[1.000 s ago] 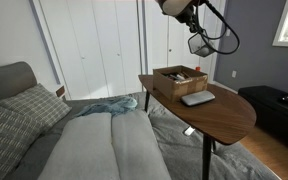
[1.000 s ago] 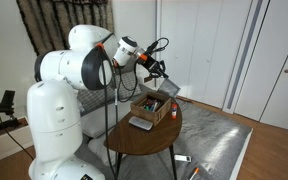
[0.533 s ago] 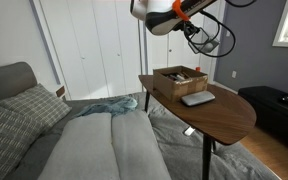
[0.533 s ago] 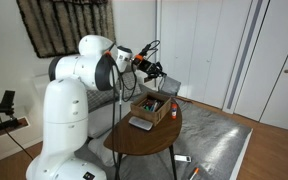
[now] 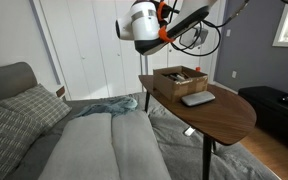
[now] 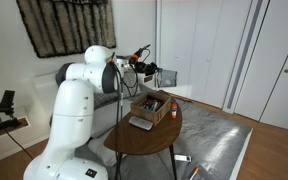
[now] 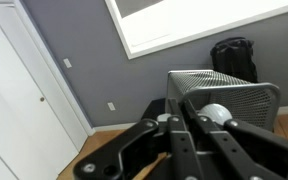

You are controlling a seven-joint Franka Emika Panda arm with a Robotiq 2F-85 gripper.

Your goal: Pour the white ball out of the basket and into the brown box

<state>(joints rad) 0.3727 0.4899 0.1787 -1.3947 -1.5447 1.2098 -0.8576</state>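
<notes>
Jaws are clenched on the basket (image 7: 236, 93), with the white ball (image 7: 215, 113) seen inside. The brown box (image 6: 152, 106) lies below the jaws, well apart. The basket should be centred over it, then tipped slowly.

Blurred fingers (image 7: 134, 140) cut off at bottom edge — hiding part of basket (image 7: 229, 95), brown box (image 5: 180, 80) contents indistinct

Basket (image 7: 244, 95): grey wire mesh, metallic, see-through. Brown box (image 5: 180, 80): matt, cardboard. Counter (image 5: 229, 118): smooth brown wood, slight sheen. Arm shell (image 6: 74, 100): glossy white plastic.
</notes>
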